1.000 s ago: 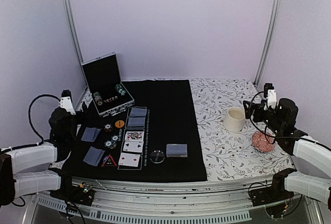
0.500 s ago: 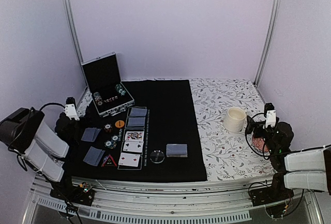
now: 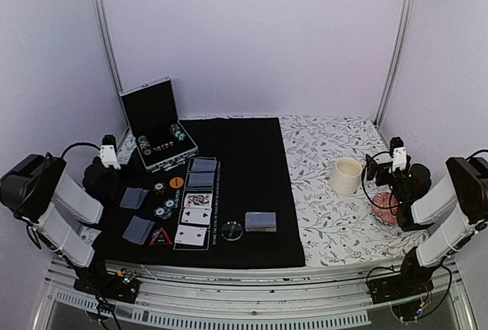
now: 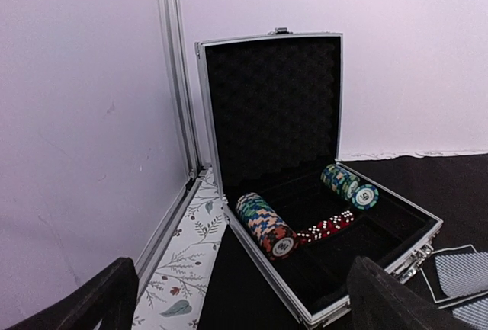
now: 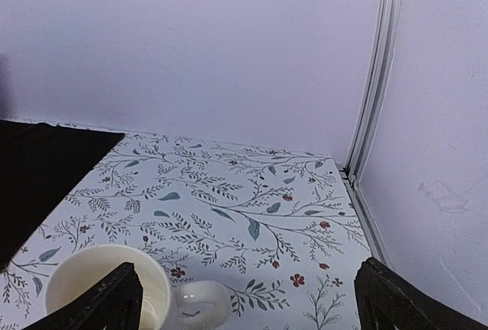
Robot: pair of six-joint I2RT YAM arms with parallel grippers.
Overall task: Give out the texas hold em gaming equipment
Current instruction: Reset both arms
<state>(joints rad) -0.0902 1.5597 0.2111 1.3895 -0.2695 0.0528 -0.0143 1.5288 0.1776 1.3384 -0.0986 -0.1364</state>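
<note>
Top external shows both arms folded at the outer edges of the surface (image 3: 335,231), with the far-right part of the black mat (image 3: 252,162) open. My left hand (image 3: 114,170) gapes wide near the open case (image 3: 156,128); my right hand (image 3: 379,171) is equally wide beside the cream cup (image 3: 345,175). Playing cards (image 3: 196,216), poker chips (image 3: 162,209) and the red triangle marker (image 3: 160,237) lie on the mat's near-left part. Since a second ago both elbows have lifted outward; the equipment has not shifted.

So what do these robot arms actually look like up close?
The left arm and right arm are white tubular links with bulky black joints; black cables loop near the wrists. Their fingers are black, each wrist carrying a small white block.
</note>
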